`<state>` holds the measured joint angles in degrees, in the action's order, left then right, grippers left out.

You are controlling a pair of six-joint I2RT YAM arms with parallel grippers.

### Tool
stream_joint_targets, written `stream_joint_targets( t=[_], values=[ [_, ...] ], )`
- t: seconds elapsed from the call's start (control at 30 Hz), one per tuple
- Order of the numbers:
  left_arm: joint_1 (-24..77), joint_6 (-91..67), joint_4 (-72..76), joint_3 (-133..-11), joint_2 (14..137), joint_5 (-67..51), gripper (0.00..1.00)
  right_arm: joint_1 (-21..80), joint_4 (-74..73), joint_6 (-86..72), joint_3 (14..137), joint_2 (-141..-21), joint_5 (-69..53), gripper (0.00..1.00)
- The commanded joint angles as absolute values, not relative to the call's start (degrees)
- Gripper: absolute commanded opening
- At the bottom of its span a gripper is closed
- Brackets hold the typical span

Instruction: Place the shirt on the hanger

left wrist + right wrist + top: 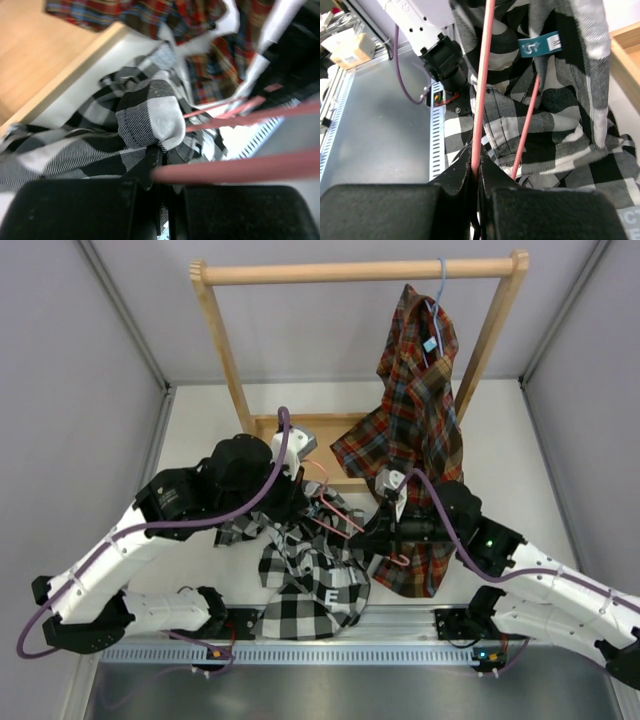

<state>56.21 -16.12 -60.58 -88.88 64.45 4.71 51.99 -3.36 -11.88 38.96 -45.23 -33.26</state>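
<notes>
The black-and-white checked shirt [310, 585] hangs bunched between the two arms, its lower part lying on the table near the front. My left gripper [296, 496] is shut on a fold of the shirt [150, 115]; the fabric is pinched between the left gripper's [166, 152] jaws. The pink wire hanger [336, 512] runs between the grippers, partly inside the cloth. My right gripper [376, 530] is shut on one hanger [482, 90] wire, seen at the right gripper's [476, 167] jaw tips. A second pink wire passes into the shirt [560, 115] beside a teal label [539, 45].
A wooden rack [360, 272] stands at the back with a red, orange and blue plaid shirt [410, 430] on a light blue hanger [440, 300]. The rack's wooden base [300, 428] lies behind the left gripper. A metal rail [300, 650] lines the near edge.
</notes>
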Motion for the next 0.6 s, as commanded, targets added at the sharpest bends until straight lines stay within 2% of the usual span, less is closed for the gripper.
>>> stream_joint_targets(
  t=[0.0,0.13,0.27,0.43,0.57],
  values=[
    [56.78,-10.55,-58.18,-91.06,62.06,-7.81,0.00,52.56,7.29,-11.07,42.00,-48.33,-41.57,0.00],
    [56.78,-9.93,-58.36,-90.35,60.38,-10.81,0.00,52.65,10.54,-12.92,44.47,-52.55,-42.53,0.00],
    [56.78,-10.98,-58.36,-88.77,59.68,-6.78,0.00,53.96,11.95,-13.54,47.72,-57.47,-41.05,0.00],
    [56.78,-14.94,-59.06,-88.77,59.24,14.97,0.01,56.86,15.81,-13.97,46.59,-57.57,-31.91,0.00],
    [56.69,-19.67,-59.50,-89.82,59.76,25.38,0.00,57.39,21.70,-16.95,42.64,-55.99,-27.78,0.00]
  ],
)
